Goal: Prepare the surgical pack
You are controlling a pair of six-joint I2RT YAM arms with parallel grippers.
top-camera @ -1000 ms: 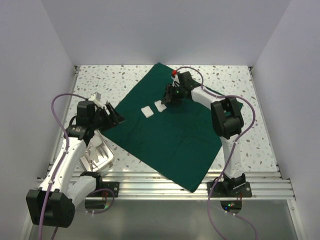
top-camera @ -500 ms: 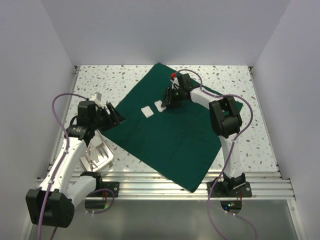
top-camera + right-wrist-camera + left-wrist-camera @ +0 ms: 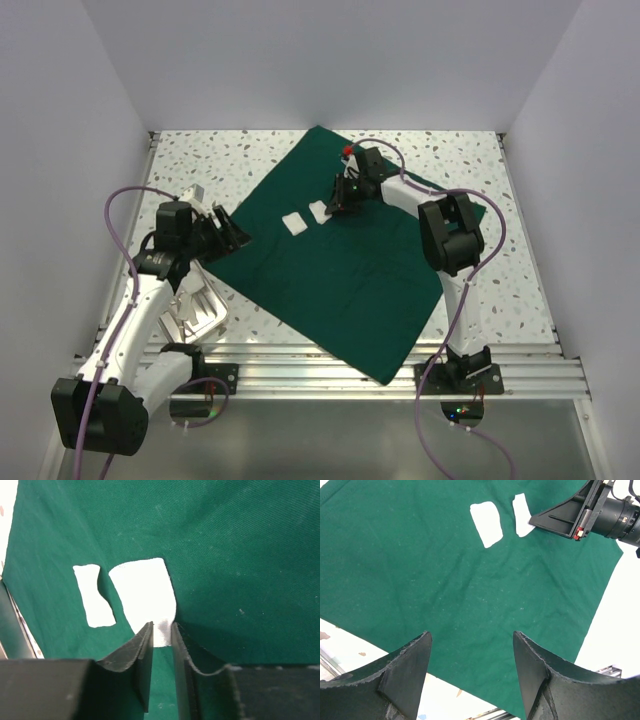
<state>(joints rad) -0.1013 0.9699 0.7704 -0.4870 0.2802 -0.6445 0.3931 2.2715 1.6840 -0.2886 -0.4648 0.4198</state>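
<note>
Dark green drape (image 3: 340, 270) lies spread flat across the middle of the speckled table (image 3: 200, 165). At its far side the right gripper (image 3: 161, 630) pinches the edge of a white pad (image 3: 145, 592), with a second pad (image 3: 94, 596) just left of it. The left gripper (image 3: 470, 640) hovers, jaws wide apart, over the drape's left edge, near a steel tray (image 3: 215, 318).

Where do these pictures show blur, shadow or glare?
Right wrist view: the right pincer is dark and soft so near the lens, and throws a shadow on the green cloth beside it; the white pad it pinches looks washed out. Left wrist view: the left pincer is dark, the cloth sharp. Top view: even light, a slight glint on the steel tray.
</note>
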